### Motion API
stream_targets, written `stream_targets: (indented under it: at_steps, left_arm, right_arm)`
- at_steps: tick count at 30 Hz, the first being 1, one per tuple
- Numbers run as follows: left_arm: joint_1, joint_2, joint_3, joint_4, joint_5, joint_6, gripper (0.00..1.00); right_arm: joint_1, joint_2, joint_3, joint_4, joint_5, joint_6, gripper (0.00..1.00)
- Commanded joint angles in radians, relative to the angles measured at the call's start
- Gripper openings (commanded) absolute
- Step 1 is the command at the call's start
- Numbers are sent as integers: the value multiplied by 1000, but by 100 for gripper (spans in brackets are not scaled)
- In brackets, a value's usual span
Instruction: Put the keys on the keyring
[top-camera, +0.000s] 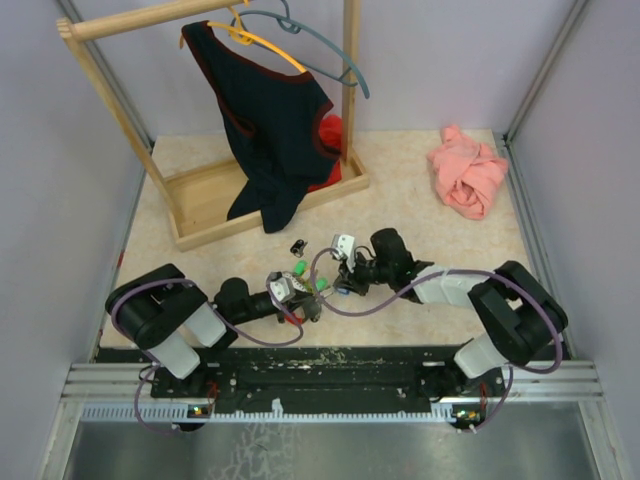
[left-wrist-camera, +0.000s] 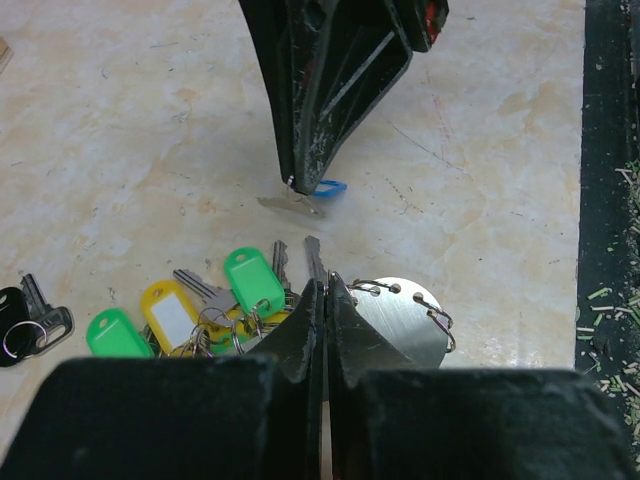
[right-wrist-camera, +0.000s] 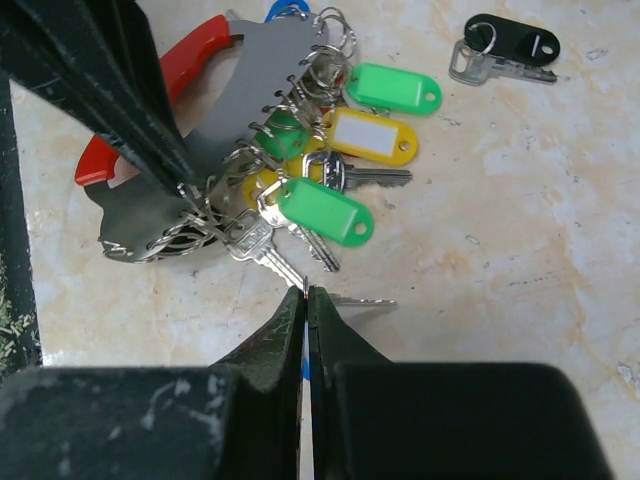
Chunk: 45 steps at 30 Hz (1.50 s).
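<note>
Left wrist view: left hand (left-wrist-camera: 327, 288) is shut at the keyring (left-wrist-camera: 400, 315) edge, tagged keys (left-wrist-camera: 205, 293) at its 9 o'clock. Right hand (left-wrist-camera: 291, 183), shut, holds a blue key (left-wrist-camera: 303, 205) above the worktop (left-wrist-camera: 120, 130) at 12 o'clock.

All 3 views are bright. In the top external view the light is even and diffuse from overhead. The beige tabletop (top-camera: 420, 190) carries only faint, soft-edged shadows under the arms and beside the wooden rack (top-camera: 200, 205). The corner posts (top-camera: 545, 70) lean outward toward the picture's edges.

In the left wrist view the tabletop looks slightly washed out. The metal keyring plate (left-wrist-camera: 400, 315) shines pale with glare, and the right gripper (left-wrist-camera: 295, 185) throws a soft grey shadow near the blue-headed key (left-wrist-camera: 305, 203). The left gripper (left-wrist-camera: 326, 285) is near-black and blurred at the lower edge.

The right wrist view is crisp on the green tags (right-wrist-camera: 325, 212), while its own fingers are dark and out of focus.
</note>
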Motion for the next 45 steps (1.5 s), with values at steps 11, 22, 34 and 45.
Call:
stream_targets:
  at_steps: [11,22,34,45]
  left_arm:
    - [-1,18,1,44,-6,17,1]
    - [-1,25,-2,67,-15,21,1]
    - [-1,19,-22,131,-61,10,1]
    - [-1,17,-33,172,-68,0,1]
  right_arm:
    - [31,7,-141,472,-151,-99,0]
    - [32,-33,-150,476,-8,-4,0]
    - [158,-393,-114,-83,451,257,0]
    - [177,-337,86,-572,700,604,0]
